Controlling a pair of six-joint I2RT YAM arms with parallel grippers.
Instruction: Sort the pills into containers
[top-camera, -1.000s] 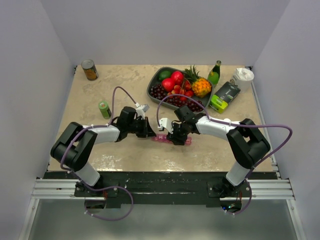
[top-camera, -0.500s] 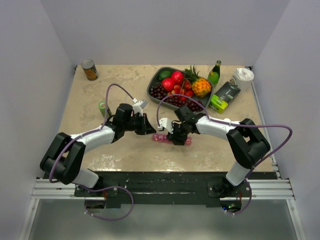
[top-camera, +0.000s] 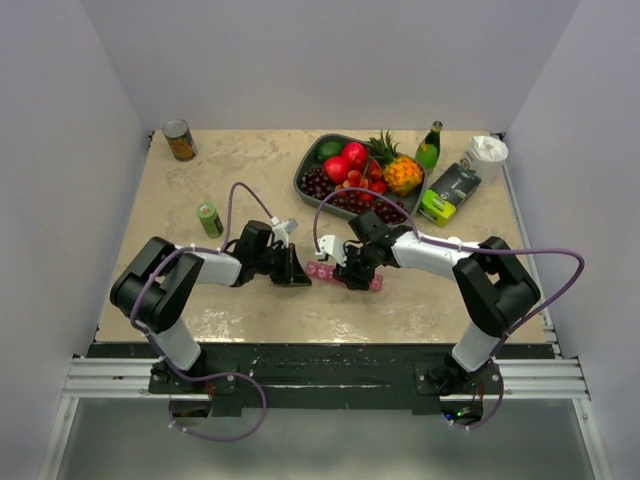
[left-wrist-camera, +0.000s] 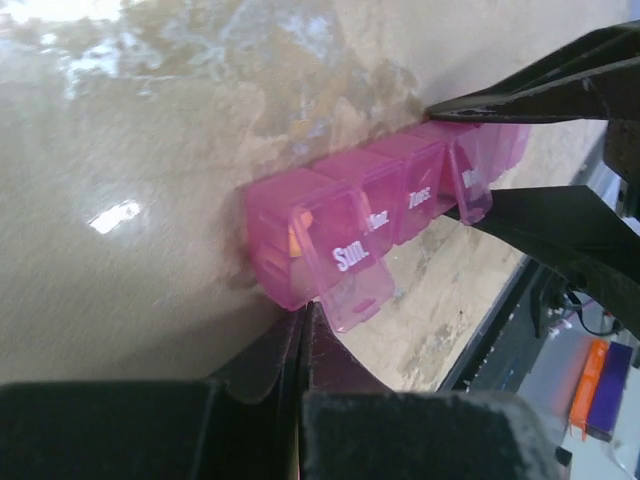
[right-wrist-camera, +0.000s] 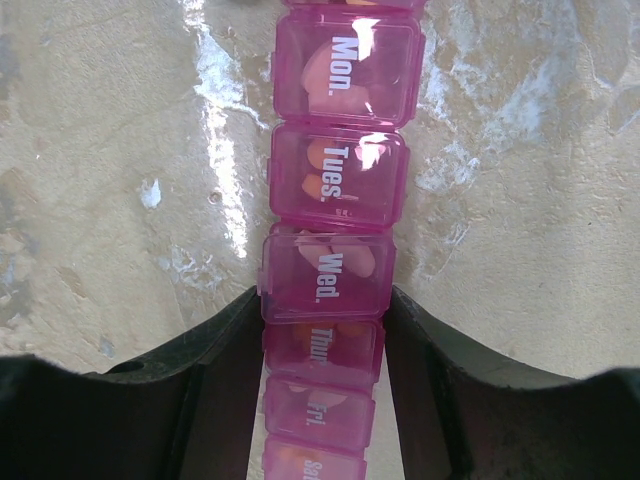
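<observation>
The containers (top-camera: 343, 271) are a pink translucent strip lying on the table in the middle. In the right wrist view (right-wrist-camera: 338, 190) the lids read Mon. to Sat., with orange and pale pills showing through them. My right gripper (top-camera: 357, 276) holds the strip, its fingers (right-wrist-camera: 205, 370) pressing both sides at the Thur. compartment (right-wrist-camera: 322, 340). My left gripper (top-camera: 298, 273) is shut, its tips (left-wrist-camera: 305, 308) touching the strip's Sun. end (left-wrist-camera: 330, 250), where the lid stands ajar. An orange pill shows inside that compartment.
A grey fruit tray (top-camera: 307, 172) stands at the back centre, with a green bottle (top-camera: 429, 146), a green and black box (top-camera: 449, 190) and a white object (top-camera: 487, 151) to its right. A can (top-camera: 179, 139) is at the back left. A small bottle (top-camera: 208, 218) stands behind my left arm.
My left gripper stayed close to the strip's Sun. end. The right gripper kept its hold; the strip barely shifted.
</observation>
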